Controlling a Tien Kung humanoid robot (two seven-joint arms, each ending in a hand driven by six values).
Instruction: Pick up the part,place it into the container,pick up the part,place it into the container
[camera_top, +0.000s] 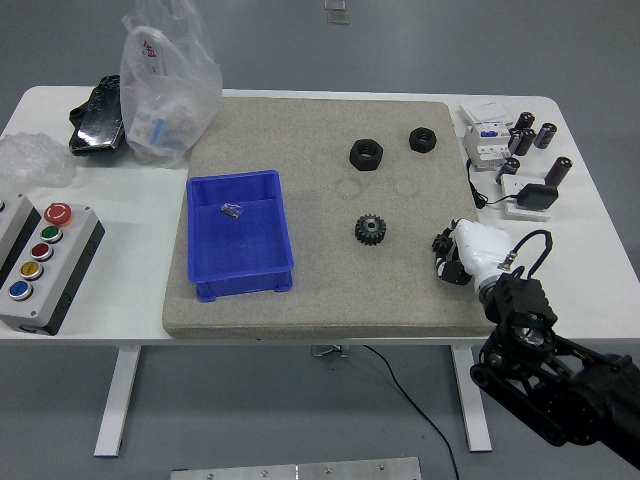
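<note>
Head view: the right hand (462, 252) sits low over the mat's (310, 290) near right corner, dark fingers curled around a small black gear.
Another gear (371, 230) lies on the mat just left of the hand, apart from it. Two nuts (366, 154) sit farther back. The blue bin (240, 275) stands on the mat's left side on the bench (130, 300), with a small part (231, 209) inside.

A blue container (240, 240) is seen on a speckled beige mat (320, 210); the gears (371, 230) and nuts (366, 154) are coloured black; the worktop (600, 240) is white.
</note>
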